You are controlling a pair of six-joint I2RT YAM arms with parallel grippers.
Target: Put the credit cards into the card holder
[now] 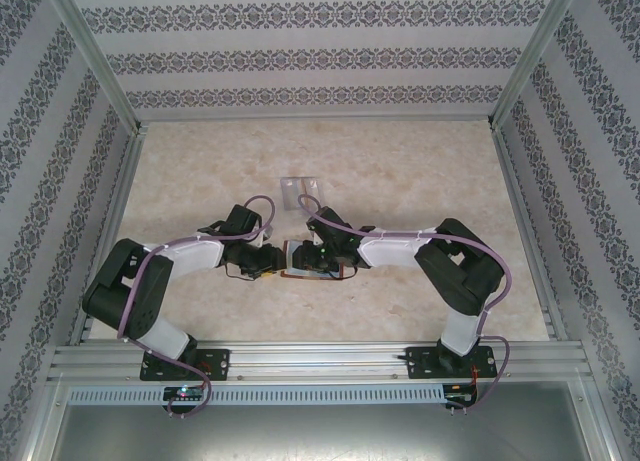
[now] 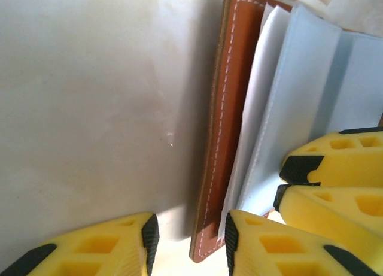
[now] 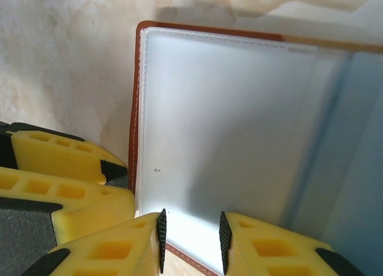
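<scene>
On the counter (image 1: 400, 171), the open card holder's (image 2: 218, 138) brown edge lay between fingers of the part-open left hand (image 2: 190, 252), its white sleeve (image 3: 227, 120) between those of the part-open right hand (image 3: 191, 246).

Arms: L arm (image 1: 140, 291) & R arm (image 1: 455, 266), same build: chunky black joint housings w/ white link shells betw. them.
Bases: black plates (image 1: 185, 363), one per arm, blocky black motor on top.
Cable: lilac (image 1: 200, 243), one per arm, runs base to wrist in loose loops.
LED: green dot (image 1: 328, 251) on R wrist.
L gripper (image 2: 188, 237): yellow plastic fingers (image 2: 96, 249), rect. cutouts on top face, fine ribbing on sides, black pads (image 2: 149, 234) at tips.
R gripper (image 3: 191, 240): same yellow fingers (image 3: 102, 252) w/ cutouts, black ribbed pads (image 3: 160, 231) on inner faces.
</scene>
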